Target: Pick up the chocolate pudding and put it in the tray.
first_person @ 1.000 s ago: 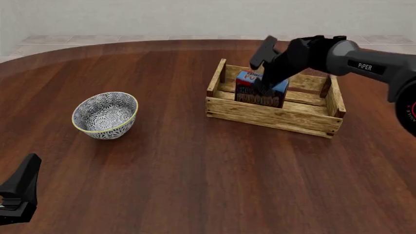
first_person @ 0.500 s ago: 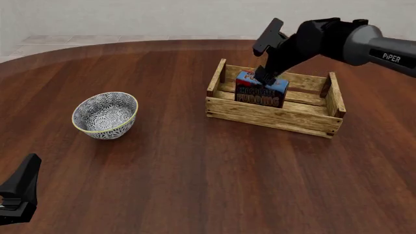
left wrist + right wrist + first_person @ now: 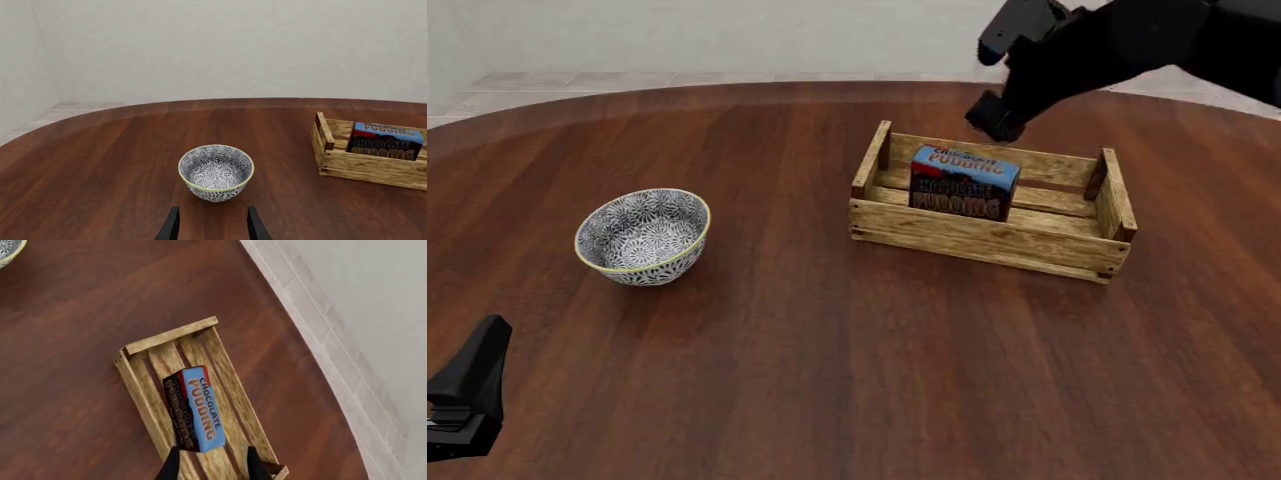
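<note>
Wooden-slat tray [image 3: 988, 243] is holding the chocolate pudding [image 3: 964, 183] upright at its left end — placement looks done. Your right gripper [image 3: 998, 117] is hovering above it, jaws parted, empty; retreat straight upward — avoid clipping the carton.

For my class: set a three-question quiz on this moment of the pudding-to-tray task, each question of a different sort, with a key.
1. True or false: the chocolate pudding lies inside the tray.
2. The right gripper is: A) shut on the carton; B) open above it; C) inside the bowl.
3. Fill in: the left gripper stands open, pointing toward the ____.

Key: 1 true; 2 B; 3 bowl.
</note>
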Available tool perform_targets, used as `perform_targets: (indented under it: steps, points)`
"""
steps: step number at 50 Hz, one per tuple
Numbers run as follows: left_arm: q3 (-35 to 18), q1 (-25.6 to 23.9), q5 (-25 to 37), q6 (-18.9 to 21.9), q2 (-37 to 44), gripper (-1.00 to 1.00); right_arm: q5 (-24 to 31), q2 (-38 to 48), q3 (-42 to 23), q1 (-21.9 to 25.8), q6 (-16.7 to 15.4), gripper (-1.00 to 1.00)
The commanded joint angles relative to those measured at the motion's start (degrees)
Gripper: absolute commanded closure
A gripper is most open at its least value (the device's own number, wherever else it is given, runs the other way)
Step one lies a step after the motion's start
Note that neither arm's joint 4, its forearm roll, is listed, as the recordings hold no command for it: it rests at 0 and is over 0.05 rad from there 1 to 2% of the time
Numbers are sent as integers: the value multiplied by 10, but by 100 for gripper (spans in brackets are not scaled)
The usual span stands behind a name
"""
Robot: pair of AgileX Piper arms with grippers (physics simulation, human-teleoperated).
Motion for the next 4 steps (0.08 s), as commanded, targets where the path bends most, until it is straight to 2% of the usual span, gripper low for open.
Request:
perform_targets:
  steps: [1, 4]
  points:
    - [0, 0, 0, 0, 0, -100, 9, -89, 39, 19, 20, -100]
    - [0, 0, 0, 0, 0, -100, 9, -104, 47, 21, 21, -100]
